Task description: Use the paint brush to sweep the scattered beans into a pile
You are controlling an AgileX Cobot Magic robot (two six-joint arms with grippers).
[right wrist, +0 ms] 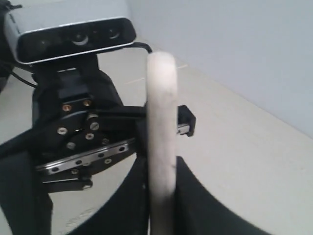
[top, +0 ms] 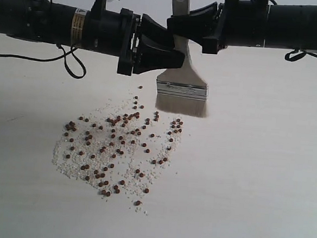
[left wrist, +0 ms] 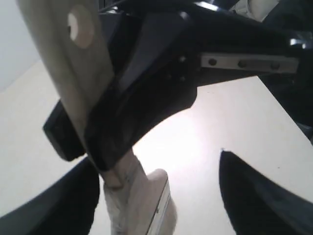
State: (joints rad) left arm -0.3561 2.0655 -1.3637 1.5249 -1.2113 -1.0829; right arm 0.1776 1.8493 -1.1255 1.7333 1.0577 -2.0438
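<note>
The beans (top: 118,149) lie scattered with off-white grains over a wide patch of the table; no compact pile shows. The paint brush (top: 182,90) hangs upright at the patch's far edge, bristles down; whether they touch the table I cannot tell. My right gripper (top: 180,23) is shut on the wooden handle (right wrist: 162,122), just below its hole. My left gripper (top: 174,48) stands open beside the handle, its fingers (left wrist: 259,196) wide apart with the brush (left wrist: 146,205) between them, close to one finger. The right gripper (right wrist: 164,196) clamps the handle from both sides.
The pale table (top: 263,175) runs wide to the right and front of the beans. A black cable (top: 70,64) loops below the left arm. The left arm's wrist camera (right wrist: 73,34) sits well back from the handle.
</note>
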